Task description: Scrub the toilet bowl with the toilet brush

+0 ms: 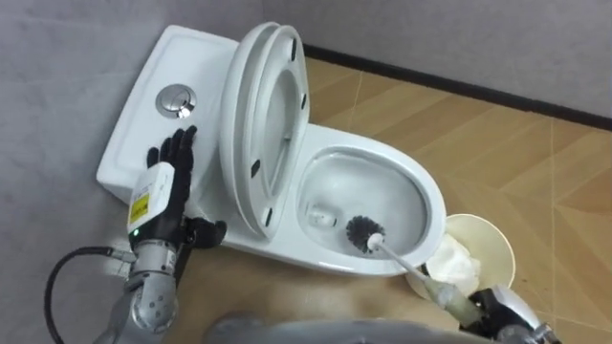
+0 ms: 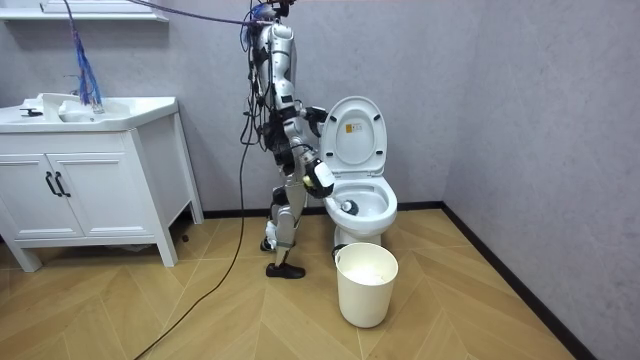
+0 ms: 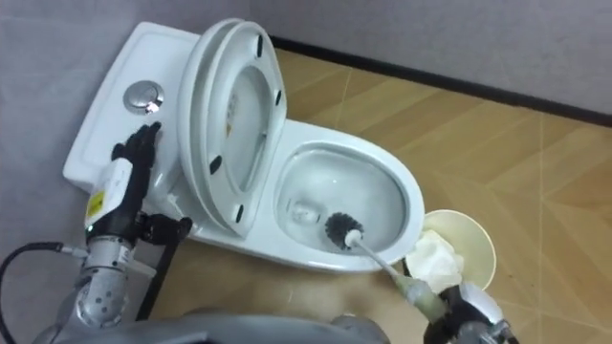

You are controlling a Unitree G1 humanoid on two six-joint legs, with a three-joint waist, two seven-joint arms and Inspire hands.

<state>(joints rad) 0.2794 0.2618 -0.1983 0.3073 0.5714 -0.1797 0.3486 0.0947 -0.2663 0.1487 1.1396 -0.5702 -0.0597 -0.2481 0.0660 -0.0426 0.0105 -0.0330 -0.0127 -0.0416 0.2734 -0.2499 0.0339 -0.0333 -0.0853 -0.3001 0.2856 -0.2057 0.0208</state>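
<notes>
The brush (image 1: pixel 364 232) has its dark round head low in the bowl (image 1: pixel 421 191), against the near inner wall, beside the water. Its thin white handle (image 1: pixel 406 260) slants up over the rim towards the lower right and thickens into a pale grip. The right hand (image 1: pixel 507 311) meets it there and is closed on the grip.

The brush looks light. The handle is probably stiff plastic and the bristles springy, so the head should give a little against the porcelain and then push back. Wet glazed porcelain is slick, so the head is likely to skid rather than catch. The thick grip at the far end is the sensible place to hold it. A hold that far from the head lets the head swing easily, so a firm wrap there would steady it.

The seat (image 1: pixel 268 115) and lid stand raised against the tank (image 1: pixel 143 124). The left hand (image 1: pixel 172 167) lies on the tank lid with straight, released fingers, their tips just short of the round button (image 1: pixel 175 98), holding nothing.

A white bin (image 1: pixel 492 239) with crumpled paper (image 1: pixel 454 263) in it stands on the floor just beside the bowl, under the handle.
</notes>
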